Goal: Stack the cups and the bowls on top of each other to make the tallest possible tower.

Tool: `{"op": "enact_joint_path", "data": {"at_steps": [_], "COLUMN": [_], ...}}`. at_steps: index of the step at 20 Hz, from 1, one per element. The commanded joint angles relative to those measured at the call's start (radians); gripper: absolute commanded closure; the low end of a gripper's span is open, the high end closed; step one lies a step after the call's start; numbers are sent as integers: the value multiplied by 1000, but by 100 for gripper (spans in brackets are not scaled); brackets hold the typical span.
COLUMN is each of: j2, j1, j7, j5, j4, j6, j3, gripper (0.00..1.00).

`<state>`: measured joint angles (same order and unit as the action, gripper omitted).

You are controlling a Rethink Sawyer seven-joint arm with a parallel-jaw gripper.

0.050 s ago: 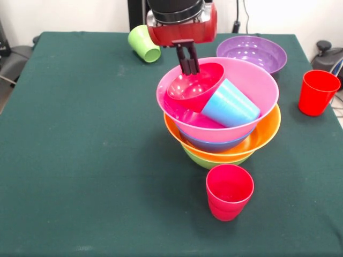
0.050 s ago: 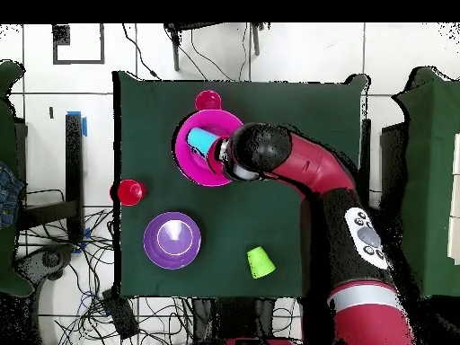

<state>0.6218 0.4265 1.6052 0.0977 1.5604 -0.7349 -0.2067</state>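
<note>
Fingers [image 1: 188, 61] pinch the red bowl's [image 1: 195, 87] rim, tilted inside the pink bowl [image 1: 262, 85] beside the blue cup [image 1: 230, 104], frame centre.

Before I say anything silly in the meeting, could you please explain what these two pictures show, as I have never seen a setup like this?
It is a red and black robot arm at a green table. One picture looks across the table, the other straight down from above. Its end effector reaches into a pile of nested bowls, pink on top, and grips the rim of a small red bowl tilted inside. A sky blue cup lies on its side in the pink bowl too. Loose on the table are a purple bowl, a green cup on its side, and two upright red cups, one near the pile and one apart.
</note>
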Motion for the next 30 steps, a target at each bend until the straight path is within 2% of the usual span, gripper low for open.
{"op": "enact_joint_path", "data": {"at_steps": [1,10,20,30], "j2": [-104,-139,-100,-98], "j1": [7,25,41,71], "j7": [2,-36,17,8], "j5": [-52,-58,-20,-43], "j4": [49,33,92,95], "j6": [116,157,137,194], "j3": [-93,-146,-188,-217], "gripper": [100,100,100,100]}}
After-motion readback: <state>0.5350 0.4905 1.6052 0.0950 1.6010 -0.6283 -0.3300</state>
